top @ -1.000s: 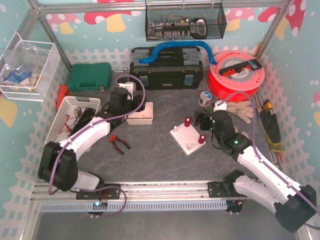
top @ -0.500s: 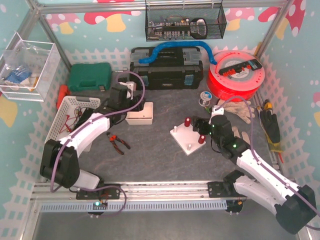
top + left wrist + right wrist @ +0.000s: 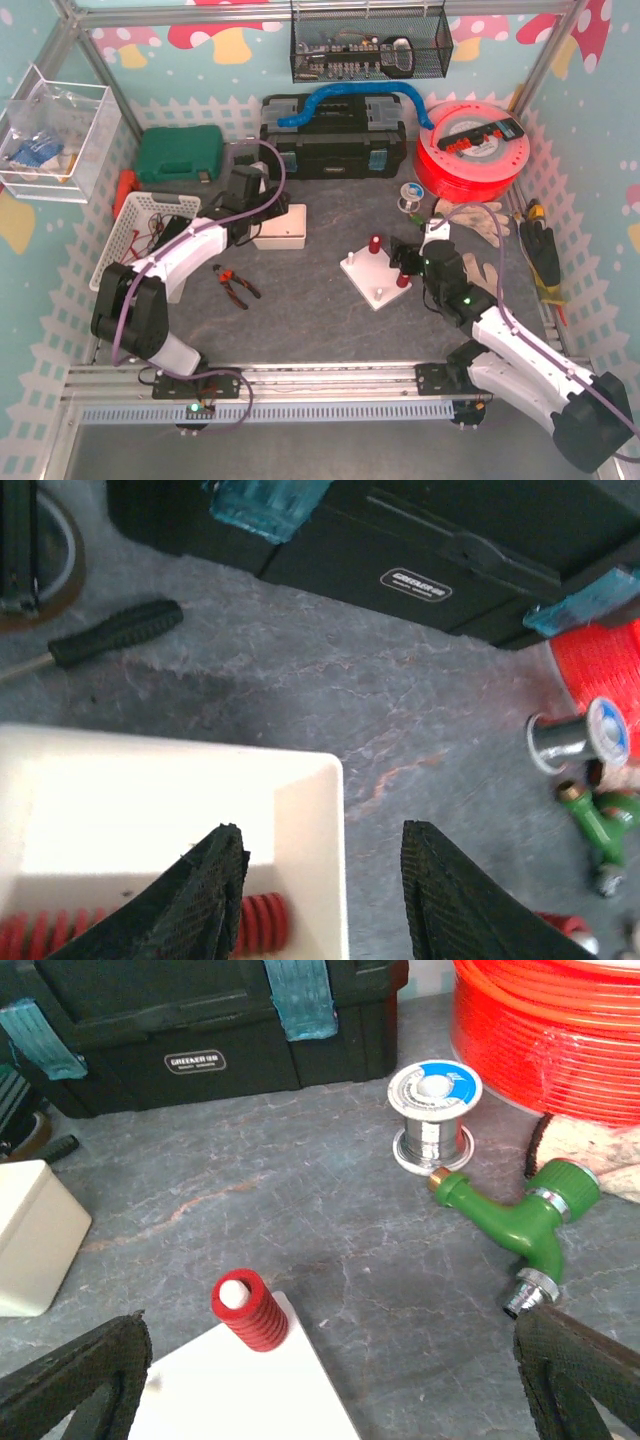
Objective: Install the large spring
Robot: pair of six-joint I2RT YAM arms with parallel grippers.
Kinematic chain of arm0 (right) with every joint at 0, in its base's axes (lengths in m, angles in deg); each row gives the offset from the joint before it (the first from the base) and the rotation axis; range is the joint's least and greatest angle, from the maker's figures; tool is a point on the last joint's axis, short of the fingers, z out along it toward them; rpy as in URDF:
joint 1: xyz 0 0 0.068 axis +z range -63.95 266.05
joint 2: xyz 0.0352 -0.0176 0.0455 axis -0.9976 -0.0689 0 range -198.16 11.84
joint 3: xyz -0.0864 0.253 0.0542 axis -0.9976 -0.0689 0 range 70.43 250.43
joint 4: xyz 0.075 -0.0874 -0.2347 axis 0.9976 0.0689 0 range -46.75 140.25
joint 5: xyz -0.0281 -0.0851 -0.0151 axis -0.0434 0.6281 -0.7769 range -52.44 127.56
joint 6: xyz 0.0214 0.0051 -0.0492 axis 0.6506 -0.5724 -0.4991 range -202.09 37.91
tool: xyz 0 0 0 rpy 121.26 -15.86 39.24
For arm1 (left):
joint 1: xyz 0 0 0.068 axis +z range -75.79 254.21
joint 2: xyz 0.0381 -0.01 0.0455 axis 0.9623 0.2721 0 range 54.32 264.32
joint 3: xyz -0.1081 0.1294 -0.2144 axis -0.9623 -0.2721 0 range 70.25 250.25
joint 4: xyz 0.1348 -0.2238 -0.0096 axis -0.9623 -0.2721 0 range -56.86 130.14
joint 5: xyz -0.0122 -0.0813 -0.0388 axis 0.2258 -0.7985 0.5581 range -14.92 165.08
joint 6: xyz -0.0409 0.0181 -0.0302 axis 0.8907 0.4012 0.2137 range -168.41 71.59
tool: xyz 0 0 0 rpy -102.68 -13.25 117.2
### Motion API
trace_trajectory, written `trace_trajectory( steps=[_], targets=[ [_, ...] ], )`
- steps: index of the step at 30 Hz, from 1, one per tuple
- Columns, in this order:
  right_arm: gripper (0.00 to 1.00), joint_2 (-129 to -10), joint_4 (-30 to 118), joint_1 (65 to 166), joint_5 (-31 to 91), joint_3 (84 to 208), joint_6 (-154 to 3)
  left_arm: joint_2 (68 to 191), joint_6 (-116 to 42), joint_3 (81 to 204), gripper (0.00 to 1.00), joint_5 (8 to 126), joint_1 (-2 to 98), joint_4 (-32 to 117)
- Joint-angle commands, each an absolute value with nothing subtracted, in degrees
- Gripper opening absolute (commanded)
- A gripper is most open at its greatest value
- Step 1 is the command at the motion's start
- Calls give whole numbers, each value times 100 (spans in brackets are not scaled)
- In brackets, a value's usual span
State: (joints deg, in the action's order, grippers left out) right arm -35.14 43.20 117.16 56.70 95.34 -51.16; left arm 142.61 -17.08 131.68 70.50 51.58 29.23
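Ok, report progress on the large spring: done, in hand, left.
Done: one short red spring sits on a peg of the white base plate. In hand: nothing gripped; the left pincer hovers open over the white box, where a long red spring, likely the large one, lies. The right pincer is open at the plate. Left: grasp that spring, carry it over, seat it on a peg.

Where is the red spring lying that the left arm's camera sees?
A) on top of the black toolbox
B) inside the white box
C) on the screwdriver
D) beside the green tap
B: in the left wrist view the red spring lies on the floor of the white box, within its walls.
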Motion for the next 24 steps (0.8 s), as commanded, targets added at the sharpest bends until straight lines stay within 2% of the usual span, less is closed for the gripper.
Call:
trace_trajectory(
  steps=[1, 6, 9, 15, 19, 24],
  targets=[
    [98, -3325, 5164, 11713, 5749, 9803, -5154, 14406, -95, 13488, 45, 6947, 5151, 2351],
    [98, -3427, 6121, 11711, 5685, 10038, -5086, 14555, 425, 13767, 42, 7123, 5136, 1507],
    [98, -3505, 6243, 11717, 5499, 10035, -5043, 14704, 915, 13793, 37, 7165, 5131, 1341],
    [98, -4163, 6214, 11718, 5310, 10350, -5434, 15223, 1399, 13981, 38, 7175, 5110, 1154],
    [98, -4297, 6010, 11726, 5311, 10412, -5781, 15682, 651, 14542, 40, 7084, 5058, 1049],
    [98, -4276, 6054, 11727, 5364, 10461, -5896, 15773, -1124, 15126, 44, 7083, 4906, 1025]
  ],
)
